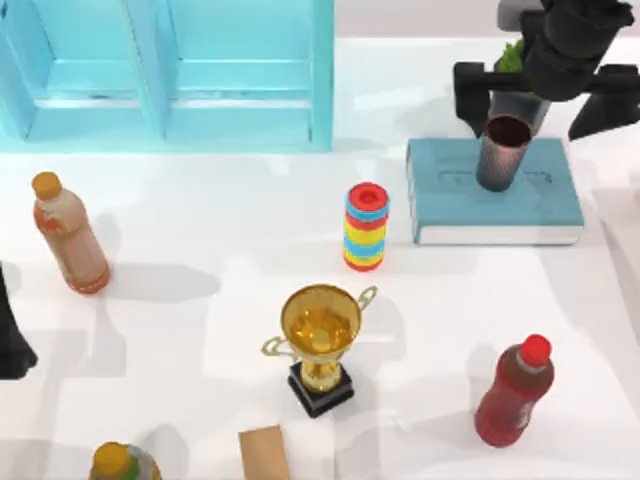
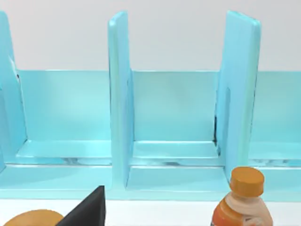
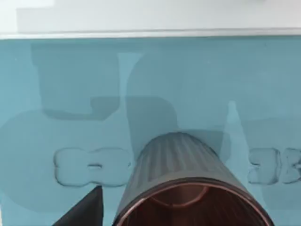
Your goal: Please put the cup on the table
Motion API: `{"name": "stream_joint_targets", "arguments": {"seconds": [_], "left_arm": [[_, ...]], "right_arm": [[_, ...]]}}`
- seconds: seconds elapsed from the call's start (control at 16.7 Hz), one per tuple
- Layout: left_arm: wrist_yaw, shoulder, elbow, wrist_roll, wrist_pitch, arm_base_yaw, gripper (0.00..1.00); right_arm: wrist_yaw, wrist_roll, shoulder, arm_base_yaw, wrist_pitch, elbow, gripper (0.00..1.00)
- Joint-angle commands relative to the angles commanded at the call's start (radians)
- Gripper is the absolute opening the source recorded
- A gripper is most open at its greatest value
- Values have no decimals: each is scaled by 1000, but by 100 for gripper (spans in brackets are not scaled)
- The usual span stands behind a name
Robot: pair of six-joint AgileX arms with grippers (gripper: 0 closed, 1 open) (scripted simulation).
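Near edge of the worktop [image 1: 200,350]: a brown card [image 1: 264,452], an orange-capped bottle [image 1: 124,464], a red-capped bottle [image 1: 514,392] toward the right, and the gold trophy [image 1: 320,342] at centre. The left hand [image 1: 12,345] sits parked at the left edge; its fingers can't be judged. Mid-worktop there's a coloured ring stack [image 1: 366,227]. Farther back right, the cup [image 1: 503,152] stands upright on the teal book [image 1: 495,195], the right hand [image 1: 530,100] directly above it, fingers spread wide either side, not gripping. Light-blue cabinet [image 1: 165,75] along the far edge.
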Motion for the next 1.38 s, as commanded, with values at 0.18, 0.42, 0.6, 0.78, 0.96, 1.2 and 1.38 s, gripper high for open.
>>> {"name": "stream_joint_targets", "arguments": {"seconds": [0.18,0.42,0.6,0.78,0.96,1.2,1.38], "left_arm": [[0,0,0,0,0,0,100],[0,0,0,0,0,0,100],[0,0,0,0,0,0,100],[0,0,0,0,0,0,100],[0,0,0,0,0,0,100],[0,0,0,0,0,0,100],[0,0,0,0,0,0,100]], "right_arm": [[0,0,5,0,26,-25,100],[0,0,5,0,26,-25,85],[0,0,5,0,26,-25,62],[0,0,5,0,26,-25,40],[0,0,5,0,26,-25,17],[0,0,5,0,26,-25,0],[0,0,5,0,26,-25,0]]}}
